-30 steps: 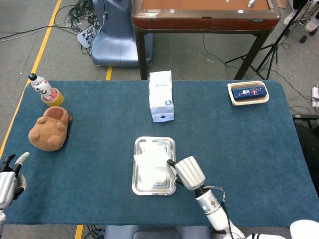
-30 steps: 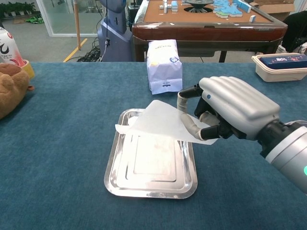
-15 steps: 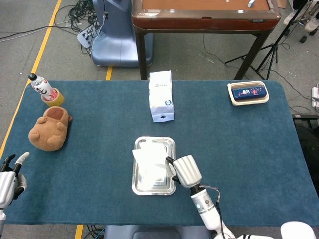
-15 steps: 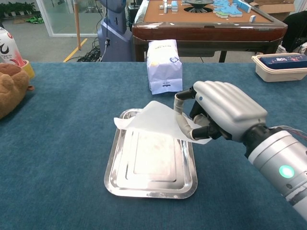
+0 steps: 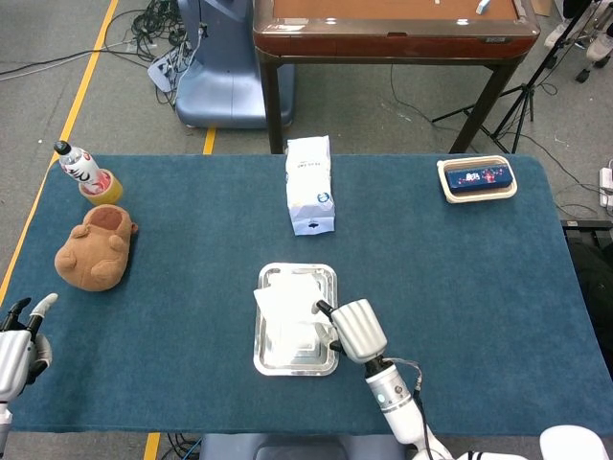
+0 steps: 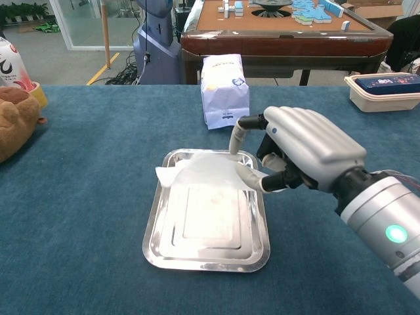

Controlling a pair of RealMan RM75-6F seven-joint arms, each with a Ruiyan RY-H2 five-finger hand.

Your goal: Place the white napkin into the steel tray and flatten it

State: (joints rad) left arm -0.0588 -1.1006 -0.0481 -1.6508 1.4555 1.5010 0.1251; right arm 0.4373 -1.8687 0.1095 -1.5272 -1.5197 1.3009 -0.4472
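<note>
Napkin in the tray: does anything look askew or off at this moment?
Yes. The white napkin lies only over the far part of the steel tray, crumpled, with one corner sticking out past the left rim. The right hand has its fingers at the napkin's right edge, so it is not flattened yet.

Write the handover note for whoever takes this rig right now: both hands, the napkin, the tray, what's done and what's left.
Right hand: at the right rim of the steel tray, fingers apart over the white napkin; whether it still pinches the edge cannot be told.
Left hand: idle at the table's left edge, fingers apart, holding nothing.
Napkin: lying across the far half of the tray, one corner over the left rim, still rumpled.
Done: napkin brought to the tray.
Left: let go, tuck the corner in, press it flat.
</note>
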